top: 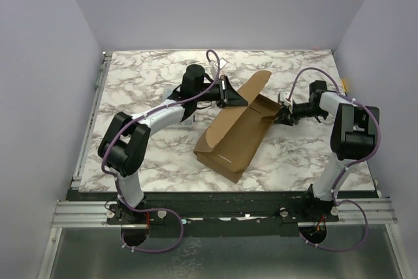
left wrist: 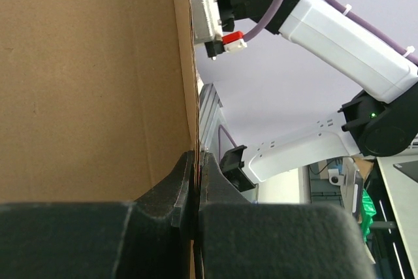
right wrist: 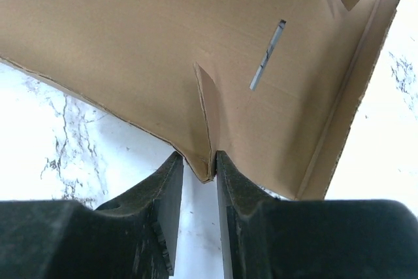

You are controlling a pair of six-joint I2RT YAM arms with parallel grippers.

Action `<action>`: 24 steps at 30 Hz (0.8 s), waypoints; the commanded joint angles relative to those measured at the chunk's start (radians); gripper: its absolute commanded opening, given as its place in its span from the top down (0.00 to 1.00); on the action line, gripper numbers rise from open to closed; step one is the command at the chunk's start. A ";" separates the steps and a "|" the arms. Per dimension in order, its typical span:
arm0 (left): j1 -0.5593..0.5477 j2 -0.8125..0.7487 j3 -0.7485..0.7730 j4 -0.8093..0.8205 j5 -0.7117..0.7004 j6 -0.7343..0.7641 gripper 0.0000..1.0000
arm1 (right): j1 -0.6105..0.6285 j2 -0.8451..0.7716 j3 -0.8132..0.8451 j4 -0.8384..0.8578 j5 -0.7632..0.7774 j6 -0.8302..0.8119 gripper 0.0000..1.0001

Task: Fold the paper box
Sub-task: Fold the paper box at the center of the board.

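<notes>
The paper box [top: 235, 136] is a brown cardboard sheet, partly folded, lying aslant on the middle of the marble table [top: 144, 73]. One long flap [top: 256, 86] stands up at its far side. My left gripper [top: 230, 97] is shut on the edge of that upright panel; in the left wrist view the fingertips [left wrist: 198, 156] pinch the thin cardboard edge [left wrist: 91, 83]. My right gripper [top: 281, 115] is at the sheet's right end. Its jaws [right wrist: 198, 156] stand slightly apart around a creased corner of the cardboard [right wrist: 163, 44], which touches the right finger.
A narrow slit [right wrist: 268, 55] is cut in the panel above the right gripper. The right arm [left wrist: 339, 31] shows beyond the cardboard in the left wrist view. A metal rail [top: 91, 115] runs along the table's left edge, and lilac walls enclose three sides.
</notes>
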 commanded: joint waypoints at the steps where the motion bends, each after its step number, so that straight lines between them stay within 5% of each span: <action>1: -0.004 -0.045 -0.038 0.007 0.072 0.009 1.00 | 0.003 -0.035 -0.021 -0.045 -0.042 -0.066 0.72; 24: -0.007 -0.014 0.007 0.007 0.074 0.009 1.00 | 0.004 0.014 0.031 -0.258 -0.017 -0.172 0.41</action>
